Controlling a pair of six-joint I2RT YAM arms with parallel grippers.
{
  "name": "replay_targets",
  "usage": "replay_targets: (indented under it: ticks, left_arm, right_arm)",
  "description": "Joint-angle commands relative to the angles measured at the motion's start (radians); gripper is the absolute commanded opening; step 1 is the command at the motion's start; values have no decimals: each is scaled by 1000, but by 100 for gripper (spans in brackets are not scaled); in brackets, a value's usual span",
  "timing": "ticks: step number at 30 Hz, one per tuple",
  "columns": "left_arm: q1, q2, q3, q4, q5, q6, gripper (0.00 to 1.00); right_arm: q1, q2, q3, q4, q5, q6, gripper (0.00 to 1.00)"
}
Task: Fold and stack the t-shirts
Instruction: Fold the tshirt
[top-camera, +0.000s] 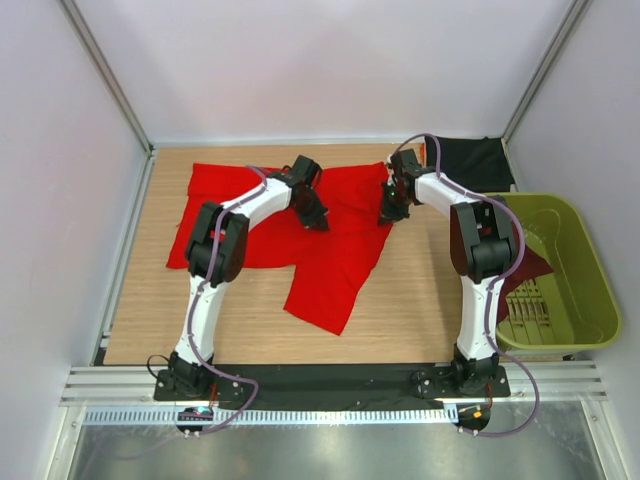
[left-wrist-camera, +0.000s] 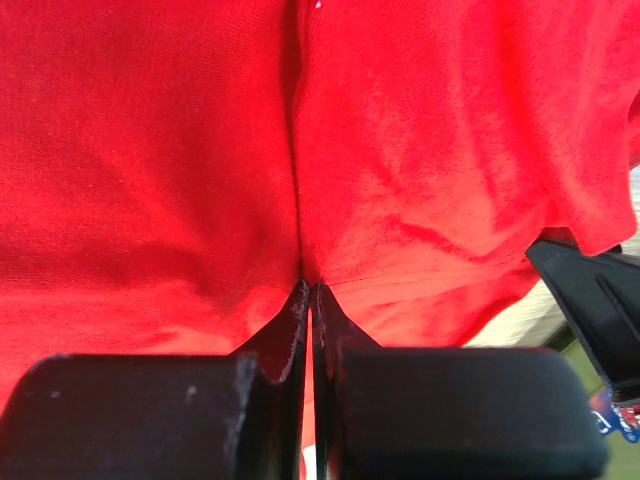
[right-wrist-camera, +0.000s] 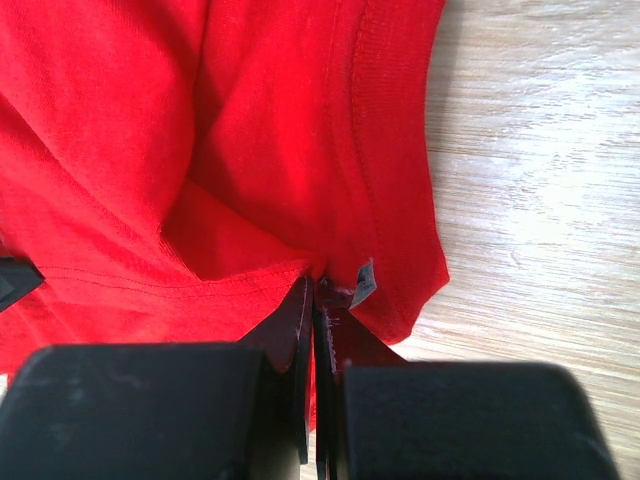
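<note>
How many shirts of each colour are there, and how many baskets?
red t-shirt: 1
black t-shirt: 1
dark maroon t-shirt: 1
green basket: 1
Total: 4

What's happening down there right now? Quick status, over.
Left jaws shut on red shirt, mid-cloth. Right jaws shut on its hem. Shirt rumpled, not folded. Black shirt far corner, maroon one in basket; neither in the way.

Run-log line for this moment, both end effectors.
left end effector: shut on red t-shirt | right end effector: shut on same shirt's edge | shirt: spread on table, not yet folded
</note>
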Motion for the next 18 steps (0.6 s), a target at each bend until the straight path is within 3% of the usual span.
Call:
replay_targets:
  ticks: [1,11,18]
  left_arm:
    - [-4,0,43,4,-16,14,0]
    - [1,3,110,-49,-4,14,3]
    - [1,11,121,-94,-11,21,0]
  right_arm:
    - [2,-46,-17,-15,7,20,1]
    - [2,-75,19,-70,28,58,2]
    - [5,-87,14,-86,38,111,2]
